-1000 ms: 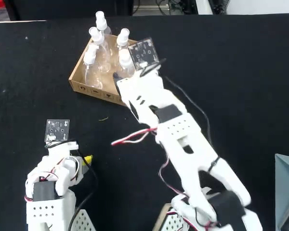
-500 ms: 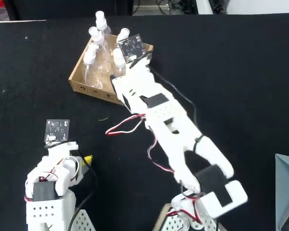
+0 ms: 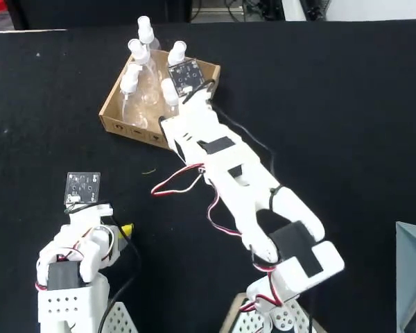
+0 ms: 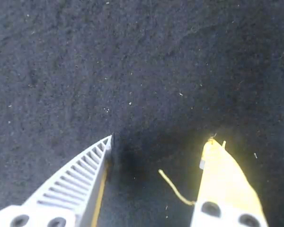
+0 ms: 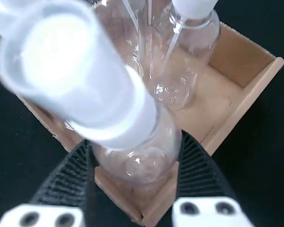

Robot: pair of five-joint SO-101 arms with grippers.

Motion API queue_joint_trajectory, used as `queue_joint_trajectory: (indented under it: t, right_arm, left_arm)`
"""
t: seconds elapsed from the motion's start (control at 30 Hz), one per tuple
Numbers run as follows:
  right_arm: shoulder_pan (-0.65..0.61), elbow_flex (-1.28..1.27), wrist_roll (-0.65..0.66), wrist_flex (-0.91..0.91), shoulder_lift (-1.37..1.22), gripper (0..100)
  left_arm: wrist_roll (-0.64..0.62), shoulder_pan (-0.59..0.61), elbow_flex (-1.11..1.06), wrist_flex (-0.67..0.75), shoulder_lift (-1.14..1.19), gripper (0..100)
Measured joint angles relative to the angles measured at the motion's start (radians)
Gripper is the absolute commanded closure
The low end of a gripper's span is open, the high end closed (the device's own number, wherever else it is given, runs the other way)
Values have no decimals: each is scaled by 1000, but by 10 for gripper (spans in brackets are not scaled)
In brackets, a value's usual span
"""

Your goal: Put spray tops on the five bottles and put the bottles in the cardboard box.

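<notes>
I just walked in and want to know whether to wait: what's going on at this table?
The right gripper is closed around a clear spray-topped bottle, holding it upright at a corner of the cardboard box. Four other capped bottles stand inside the box. The left gripper is open over the bare black table, near its own base, holding nothing. All five bottles have spray tops, and the last one is at the box but not yet released.
</notes>
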State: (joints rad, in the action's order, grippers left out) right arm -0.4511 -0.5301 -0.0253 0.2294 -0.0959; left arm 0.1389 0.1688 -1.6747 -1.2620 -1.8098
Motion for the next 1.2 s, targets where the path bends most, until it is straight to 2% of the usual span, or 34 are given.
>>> queue_joint_trajectory:
  t: [0.5,0.73,1.03,1.2]
  right_arm:
    - [0,0,0,-2,-8,894]
    - [0,0,0,-2,-8,773]
    - [0,0,0,-3,-8,706]
    - [0,0,0,-3,-8,701]
  left_arm:
    - [0,0,0,0,0,725]
    - [0,0,0,0,0,725]
    - [0,0,0,0,0,725]
    - [0,0,0,0,0,725]
